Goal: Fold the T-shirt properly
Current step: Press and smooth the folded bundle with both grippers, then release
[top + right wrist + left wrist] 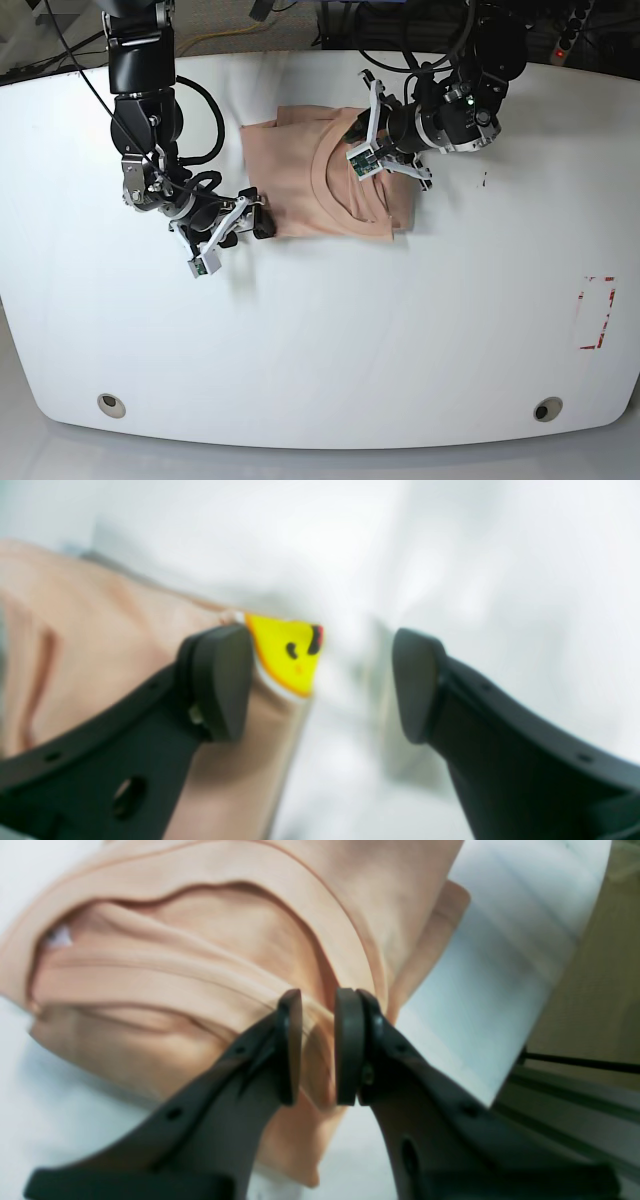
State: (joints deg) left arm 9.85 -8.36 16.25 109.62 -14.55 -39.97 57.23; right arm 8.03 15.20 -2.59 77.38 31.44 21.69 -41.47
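The T-shirt (325,185), folded into a compact peach block, is laid on the far middle of the white table (320,330). A fold of its fabric near the collar is pinched between the nearly closed jaws of the left gripper (318,1045). The right gripper (320,685) is held wide open and empty beside the T-shirt's near-left corner, where a yellow tag (290,652) is seen.
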